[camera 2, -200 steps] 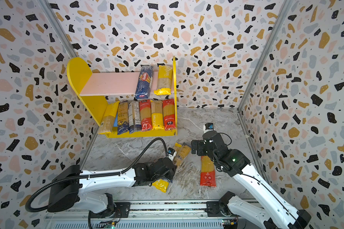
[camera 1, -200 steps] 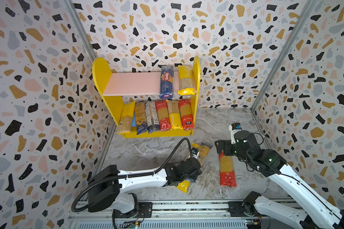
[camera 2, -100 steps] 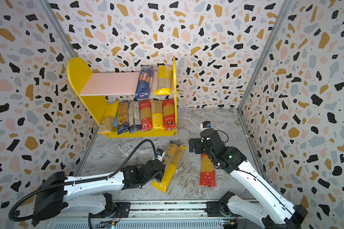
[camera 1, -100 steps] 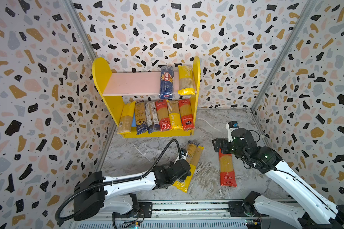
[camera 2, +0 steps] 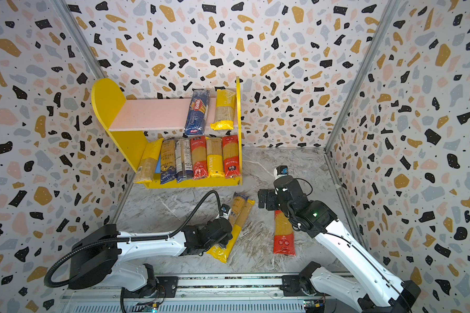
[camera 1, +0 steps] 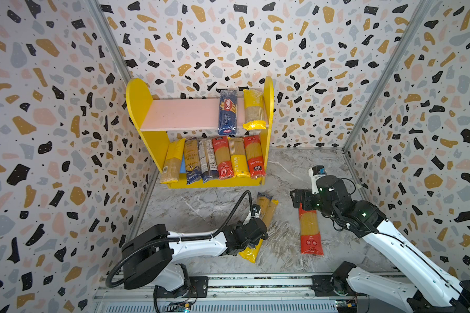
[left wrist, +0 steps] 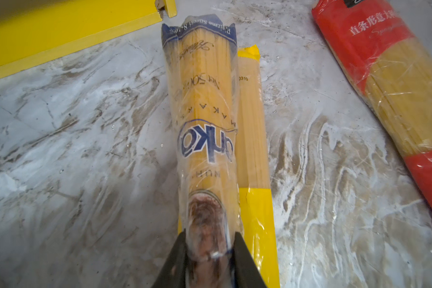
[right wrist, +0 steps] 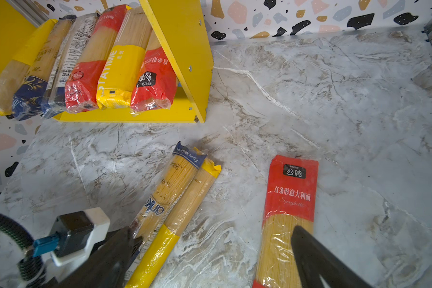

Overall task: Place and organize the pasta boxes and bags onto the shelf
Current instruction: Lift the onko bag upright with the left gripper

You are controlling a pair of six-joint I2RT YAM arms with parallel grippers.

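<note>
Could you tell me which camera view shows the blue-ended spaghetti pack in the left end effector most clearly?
The left wrist view: the blue-ended spaghetti pack fills the middle, label readable, with the left end effector pinching its near end. The right wrist view shows it smaller; both top views show only its far part.

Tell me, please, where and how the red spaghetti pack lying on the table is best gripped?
Probably across its narrow width at the clear middle, from above: the red spaghetti pack lies flat, with bare table along both long sides.
</note>
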